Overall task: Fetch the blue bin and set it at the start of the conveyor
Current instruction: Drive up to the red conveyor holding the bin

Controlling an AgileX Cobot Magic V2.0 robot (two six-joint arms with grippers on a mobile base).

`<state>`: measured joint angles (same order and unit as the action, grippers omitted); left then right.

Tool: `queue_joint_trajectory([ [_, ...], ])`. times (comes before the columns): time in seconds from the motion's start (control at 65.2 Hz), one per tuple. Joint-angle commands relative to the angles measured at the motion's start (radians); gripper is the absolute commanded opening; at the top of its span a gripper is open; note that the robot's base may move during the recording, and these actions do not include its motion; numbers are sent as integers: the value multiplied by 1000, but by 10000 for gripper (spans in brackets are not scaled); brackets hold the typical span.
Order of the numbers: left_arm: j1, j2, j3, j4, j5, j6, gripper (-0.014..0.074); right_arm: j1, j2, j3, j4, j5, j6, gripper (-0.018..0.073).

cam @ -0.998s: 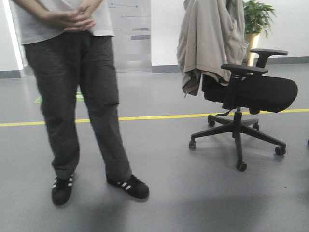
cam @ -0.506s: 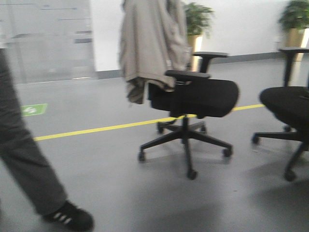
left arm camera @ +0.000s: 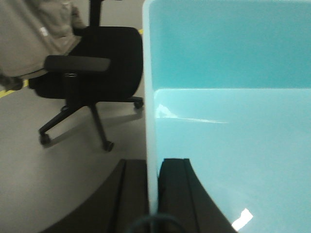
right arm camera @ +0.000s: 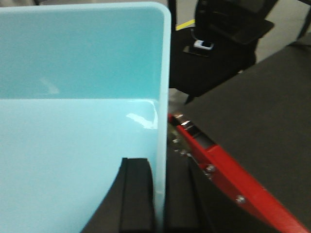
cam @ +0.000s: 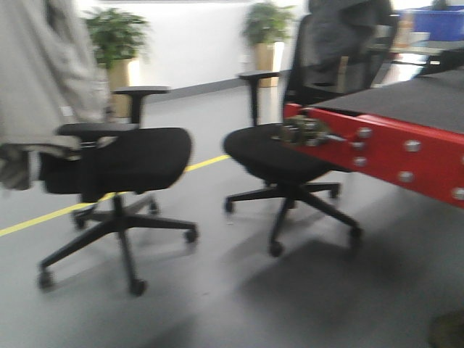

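- Front view: a black chair [cam: 119,159] draped with a beige jacket [cam: 36,80] and a second chair [cam: 279,152] stand on the grey floor [cam: 217,304], with a yellow line [cam: 43,217] behind them. The conveyor [cam: 413,98] comes in from my right, a dark belt with a red frame [cam: 388,163] and silver bolts [cam: 412,146]. The second chair sits just beside its corner. The view is blurred and I can read no writing.
- Left wrist: the left claw [left arm camera: 151,167] pinches the bin [left arm camera: 233,145] by its left wall, one finger inside and one outside. The jacket chair stands beyond.
- Right wrist: the right claw [right arm camera: 158,170] pinches the right wall likewise. The bin is just beside the red frame, not over the belt. A small white tag [right arm camera: 201,45] on the chair is unreadable.
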<state>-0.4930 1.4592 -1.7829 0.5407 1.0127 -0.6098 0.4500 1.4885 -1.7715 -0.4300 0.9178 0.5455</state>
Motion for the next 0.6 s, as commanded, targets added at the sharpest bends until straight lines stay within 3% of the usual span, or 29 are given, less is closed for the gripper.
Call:
queue_joint_trajectory([
  [0.0, -8, -7, -4, 15, -42, 6, -111, 5, -12, -4, -5, -60, -4, -162],
  [0.583, -8, -7, -4, 15, -42, 6, -111, 5, -12, -4, -5, -66, -4, -162],
])
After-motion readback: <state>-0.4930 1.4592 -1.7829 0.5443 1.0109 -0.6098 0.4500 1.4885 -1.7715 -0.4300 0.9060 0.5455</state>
